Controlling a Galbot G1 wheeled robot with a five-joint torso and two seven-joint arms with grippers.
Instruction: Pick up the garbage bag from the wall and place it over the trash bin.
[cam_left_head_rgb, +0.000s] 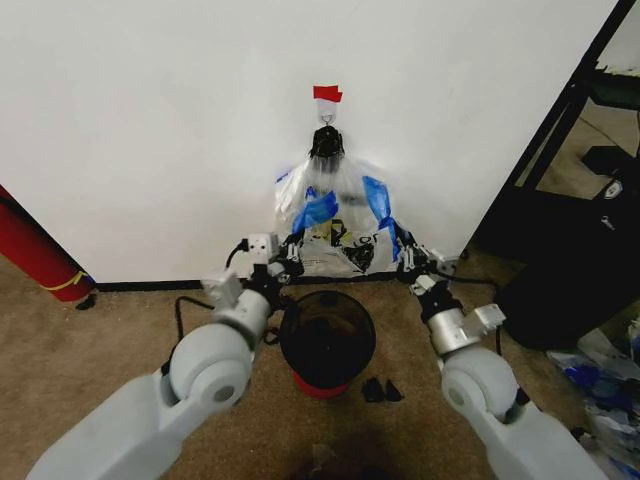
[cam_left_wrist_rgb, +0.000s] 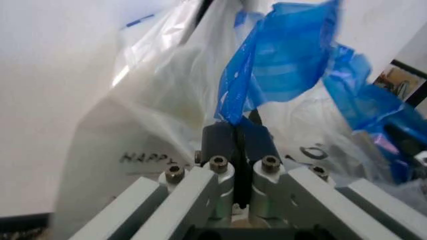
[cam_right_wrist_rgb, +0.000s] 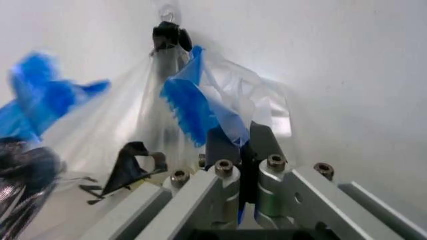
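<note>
1. Looking from the head view: the garbage bag (cam_left_head_rgb: 335, 215) hangs on the hook (cam_left_head_rgb: 327, 131) on the wall (cam_left_head_rgb: 150, 120), under a bit of red tape (cam_left_head_rgb: 327, 94), its lower end near the black baseboard. The left gripper (cam_left_head_rgb: 290, 252) is at the bag's lower left corner, the right gripper (cam_left_head_rgb: 405, 250) at its lower right. The trash bin (cam_left_head_rgb: 327, 338) sits on the carpet (cam_left_head_rgb: 90, 340) just in front of the wall, between the two arms and directly under the bag.
2. Left wrist view: fingers closed, pinching a blue patch (cam_left_wrist_rgb: 287, 65) of the crinkly film. "HAPPY" lettering is printed on the plastic.
3. Right wrist view: fingers closed on a blue strip (cam_right_wrist_rgb: 193, 112) at the bag's other side; the film runs taut up to the black knot at the hook.
4. My read on the step: both pinches look set and the bag is not yet off the hook. Lift both grippers together to slacken the loop before pulling away from the wall. Keep them level and apart so the mouth stays spread for the bin. Thin film, so a sideways yank risks tearing or slipping.
</note>
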